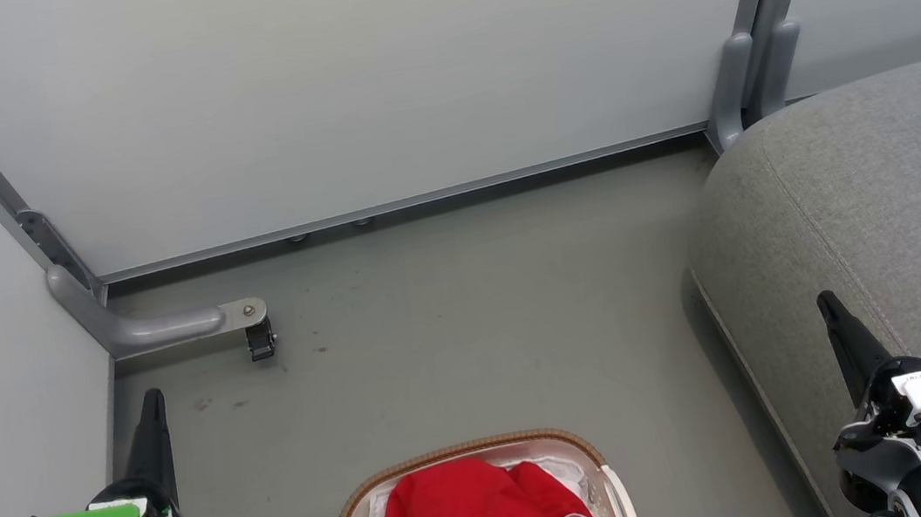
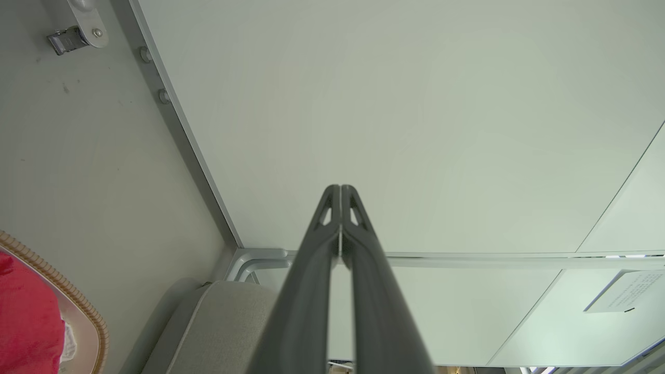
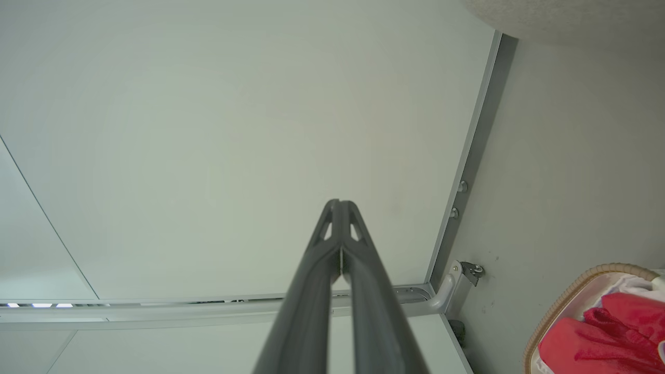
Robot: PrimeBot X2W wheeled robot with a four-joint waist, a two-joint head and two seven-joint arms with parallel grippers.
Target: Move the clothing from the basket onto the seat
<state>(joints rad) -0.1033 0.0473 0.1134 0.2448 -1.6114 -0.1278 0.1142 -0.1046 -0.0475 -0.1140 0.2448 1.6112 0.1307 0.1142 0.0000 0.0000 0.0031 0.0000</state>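
The red clothing (image 1: 465, 513) lies heaped in the basket (image 1: 466, 449) near the grey seat (image 1: 881, 180), while the left gripper (image 1: 151, 404) and right gripper (image 1: 829, 308) hang apart from it with fingers pressed together and empty; descending unopened would likely just dent the fabric or snag the white liner (image 1: 558, 468).

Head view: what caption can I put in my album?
Left hand and right hand flank an oval white plastic basket of bright red fabric clothing, beside a grey woven sofa seat.

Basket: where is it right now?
Head view, bottom centre: the basket sits on the floor with the red clothing inside it, and the grey seat lies to its right.
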